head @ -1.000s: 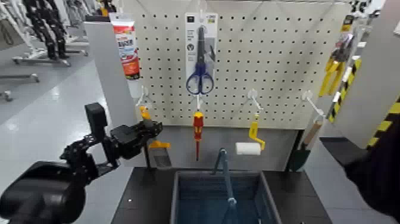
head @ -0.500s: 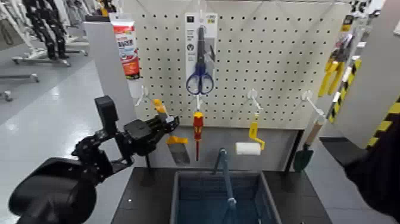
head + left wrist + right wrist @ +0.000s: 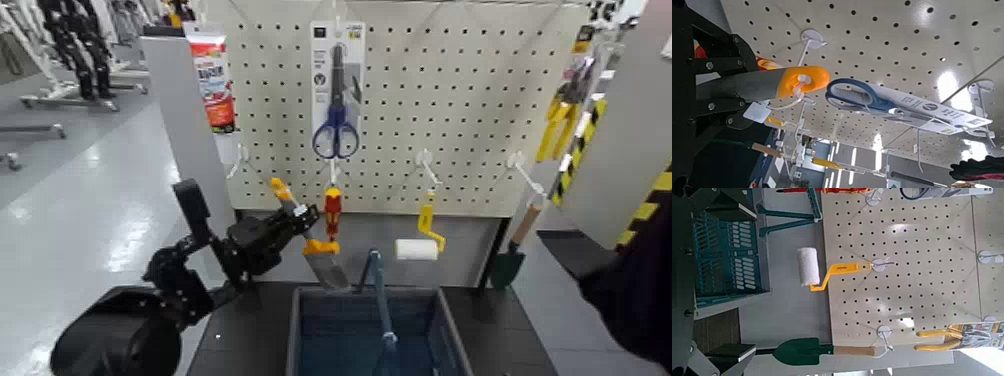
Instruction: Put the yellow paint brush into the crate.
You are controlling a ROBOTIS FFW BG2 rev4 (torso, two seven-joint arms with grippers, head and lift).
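While your head view looks down, you see the left gripper (image 3: 296, 222) clenched on the yellow paint brush (image 3: 308, 244), bristles hanging at eleven o'clock of the crate (image 3: 300, 330); in your left wrist view, the brush handle sits between the fingers (image 3: 727, 64); your right wrist view shows the crate; the right gripper is open.
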